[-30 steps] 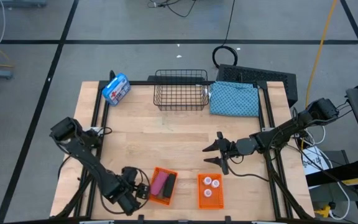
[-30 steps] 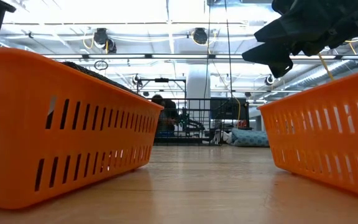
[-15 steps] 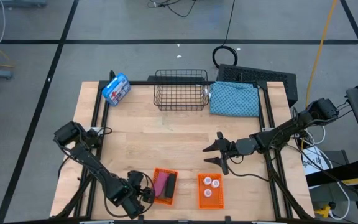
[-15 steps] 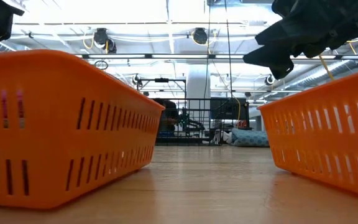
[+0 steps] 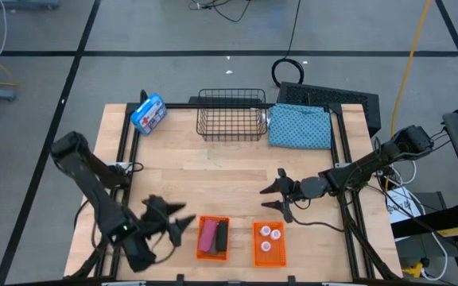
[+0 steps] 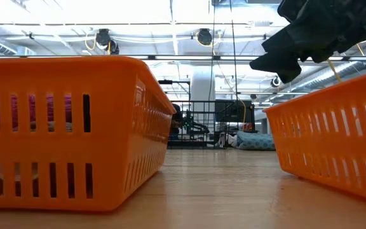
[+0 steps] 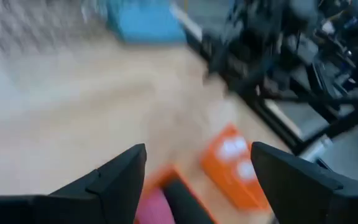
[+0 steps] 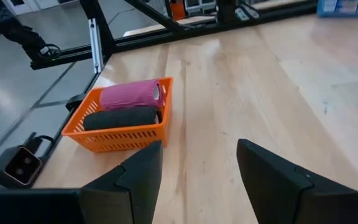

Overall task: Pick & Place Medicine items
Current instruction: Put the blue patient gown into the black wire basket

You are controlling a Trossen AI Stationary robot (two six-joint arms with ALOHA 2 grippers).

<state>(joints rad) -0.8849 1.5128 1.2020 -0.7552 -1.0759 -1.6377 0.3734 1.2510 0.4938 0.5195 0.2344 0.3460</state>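
Note:
Two small orange baskets stand near the table's front edge. The left basket (image 5: 213,237) holds a pink piece (image 8: 131,94) and a black piece (image 8: 122,117) lying side by side. The right basket (image 5: 266,243) holds three white round bottles (image 5: 268,235). My left gripper (image 5: 183,217) hangs open above the table, just left of the left basket, fingers pointing toward the table's right; nothing is between them (image 7: 197,149). My right gripper (image 5: 265,198) hovers open beyond the right basket, pointing toward the table's left, also with nothing in it (image 8: 199,146).
At the far edge stand a black wire basket (image 5: 230,115), a blue patterned cloth (image 5: 300,127) to its right and a blue-and-white package (image 5: 149,113) at the far left. Black frame rails (image 5: 126,151) run along both table sides. Bare wood lies mid-table.
My left gripper has risen from beside the left basket's near-left corner, moved toward the table's far side, and rolled its wrist, staying open. The left basket, skewed before, now stands square to the table's front edge. My right arm has kept still.

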